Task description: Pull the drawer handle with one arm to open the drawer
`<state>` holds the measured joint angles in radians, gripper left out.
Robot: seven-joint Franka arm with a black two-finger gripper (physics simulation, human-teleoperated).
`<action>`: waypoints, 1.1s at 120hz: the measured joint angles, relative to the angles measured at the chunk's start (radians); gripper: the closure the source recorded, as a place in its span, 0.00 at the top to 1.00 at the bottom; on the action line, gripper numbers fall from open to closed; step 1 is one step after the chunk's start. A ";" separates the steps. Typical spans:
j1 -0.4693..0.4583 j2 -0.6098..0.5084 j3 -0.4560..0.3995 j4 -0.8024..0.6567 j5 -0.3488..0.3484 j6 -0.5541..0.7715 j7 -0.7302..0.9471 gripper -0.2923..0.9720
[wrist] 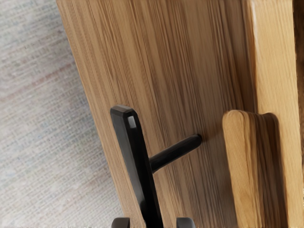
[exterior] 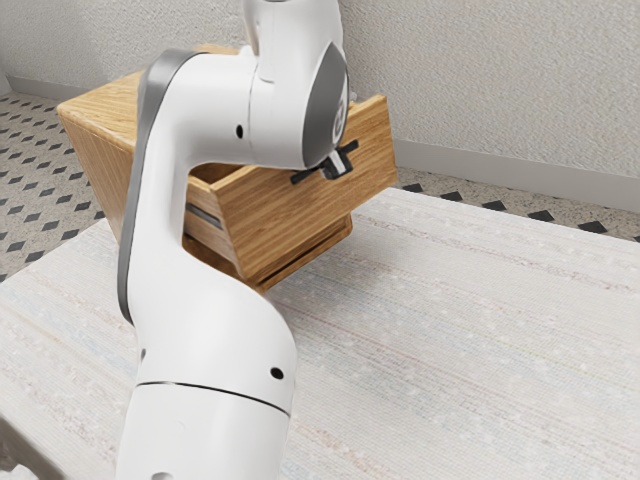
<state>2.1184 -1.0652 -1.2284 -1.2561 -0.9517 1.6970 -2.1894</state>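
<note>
Jaws apart: gripper (wrist: 153, 223) straddles the handle (wrist: 135, 161), one dark fingertip (wrist: 121, 222) on each side of the black bar. A strip of wood shows between each tip and the bar, so I read it as not clamped.

Handle is a flat black bar standing off the drawer front (wrist: 190, 71) on a round black post (wrist: 175, 152). Just beside that post a rounded-end wooden piece (wrist: 247, 171) lies along the same face. Can't tell which part it is.

Exterior view: drawer (exterior: 270, 215) is pulled out of the cabinet (exterior: 100, 140), its front well forward of the cabinet body. Handle sits near the front's upper edge, slanted in this view. Behind the handle a dark gap shows the drawer's inside. Below the handle a lower wooden section (exterior: 300, 250) sits further back than the drawer front.

Arm (exterior: 200, 300) crosses in front of the cabinet. Its last white link covers the hand, just to the exterior view's left of the handle.

Table (exterior: 480, 330), pale and woven-looking, spreads below the handle and to the exterior view's right of it. The cabinet stands on it.

Beyond the handle: tiled floor (exterior: 40, 190) with dark diamonds, white textured wall (exterior: 500, 70).
</note>
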 joint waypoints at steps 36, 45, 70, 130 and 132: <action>-0.036 0.000 0.001 0.000 0.003 0.001 -0.013 0.25; -0.040 0.000 0.001 0.000 0.003 0.001 -0.015 0.25; -0.059 -0.003 0.002 0.000 0.002 0.000 -0.022 0.26; -0.091 -0.009 0.007 0.001 0.003 0.001 -0.041 0.26; -0.092 -0.009 0.007 0.001 0.003 0.001 -0.041 0.26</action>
<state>2.0264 -1.0744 -1.2216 -1.2551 -0.9490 1.6979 -2.2305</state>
